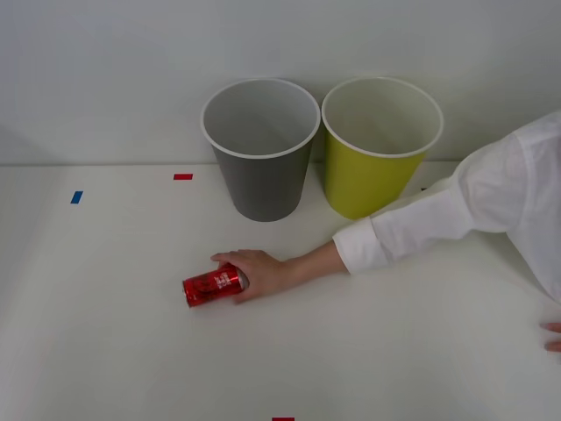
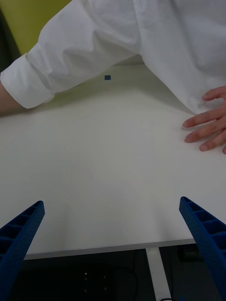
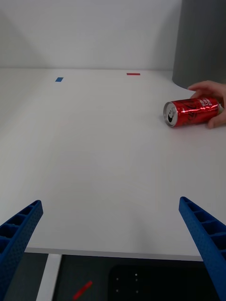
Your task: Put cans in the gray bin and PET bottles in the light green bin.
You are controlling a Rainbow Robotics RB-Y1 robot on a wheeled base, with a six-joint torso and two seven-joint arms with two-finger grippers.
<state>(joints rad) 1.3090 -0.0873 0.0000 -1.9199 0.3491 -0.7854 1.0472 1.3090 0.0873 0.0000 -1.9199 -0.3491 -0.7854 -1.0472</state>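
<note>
From the front view, a red can (image 1: pixel 211 285) lies on its side on the white counter (image 1: pixel 105 333), near and a little left of the gray bin (image 1: pixel 261 149). A person's hand (image 1: pixel 254 273) rests on the can's right end, the arm in a white sleeve (image 1: pixel 438 215) reaching in from the right. The gray bin stands upright at the far middle of the counter, with the light green bin (image 1: pixel 381 145) just beside it on the right; whether they touch I cannot tell. Both bins show pale insides. A red tape mark (image 1: pixel 182 176) and a blue tape mark (image 1: pixel 76 197) sit on the far left of the counter, and another red mark (image 1: pixel 283 418) lies at the near edge. A second hand (image 1: pixel 552 336) rests at the right edge.

In the right wrist view, the right tool (image 2: pixel 113 244) hangs over the near edge of the counter with its blue ribbed fingers (image 2: pixel 19 233) spread wide apart, holding nothing. Beyond it the white sleeve crosses the counter and fingers of a person's hand lie flat on the surface. A small blue mark (image 2: pixel 107 77) sits farther off.

In the left wrist view, the left tool (image 3: pixel 113 244) likewise hangs at the near edge, its fingers (image 3: pixel 205 235) wide apart and empty. The can lies well ahead of it, its silver end facing left, the person's hand on its far end, and the gray bin's wall rises just behind.
</note>
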